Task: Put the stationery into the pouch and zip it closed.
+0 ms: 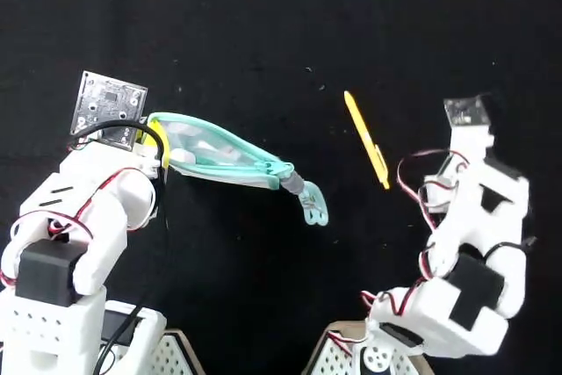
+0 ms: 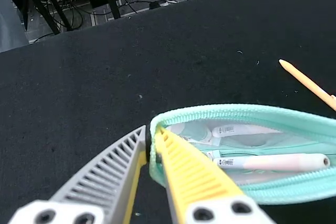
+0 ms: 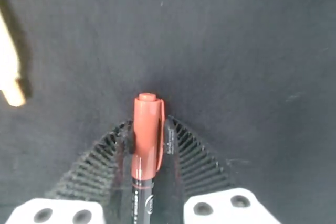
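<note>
I've the left gripper (image 2: 149,135) pinching the pouch (image 1: 224,154) rim, I'd say to prop its mouth open left of centre; right gripper (image 3: 149,125) clamps the red marker (image 3: 146,153) for loading, yellow pen (image 1: 366,140) loose nearby.

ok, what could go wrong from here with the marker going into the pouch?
1. The left gripper pinches only one end of the pouch rim; pushing the marker in could pull it free or fold the mouth shut.
2. The yellow pen lies on the table between the right gripper and the pouch, so a low sweep might knock it away.
</note>
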Controlling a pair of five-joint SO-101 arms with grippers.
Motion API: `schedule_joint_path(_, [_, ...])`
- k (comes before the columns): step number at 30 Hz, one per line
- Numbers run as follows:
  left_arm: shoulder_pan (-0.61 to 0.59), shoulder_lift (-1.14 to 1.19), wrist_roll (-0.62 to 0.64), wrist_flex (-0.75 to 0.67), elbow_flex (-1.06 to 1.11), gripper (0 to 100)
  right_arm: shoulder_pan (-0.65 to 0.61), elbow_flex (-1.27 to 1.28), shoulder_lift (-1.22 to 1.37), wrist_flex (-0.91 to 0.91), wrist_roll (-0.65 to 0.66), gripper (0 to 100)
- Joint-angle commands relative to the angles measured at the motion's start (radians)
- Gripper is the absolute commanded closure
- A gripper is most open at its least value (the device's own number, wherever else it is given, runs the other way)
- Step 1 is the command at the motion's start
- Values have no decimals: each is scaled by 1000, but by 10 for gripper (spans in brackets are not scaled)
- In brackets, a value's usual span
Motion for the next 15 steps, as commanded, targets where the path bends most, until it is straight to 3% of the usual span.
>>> schedule_joint_path(1, [10,52,-5,23,188,970,29,1,28,-40,41,984])
schedule_joint_path(8, [10,52,-5,20,202,970,25,1,58,-38,51,812])
schedule_joint_path(12, [10,52,-5,20,202,970,23,-19,56,-17,57,827])
schedule_joint_path(15, [10,52,-5,18,202,969,20,-102,56,118,60,848])
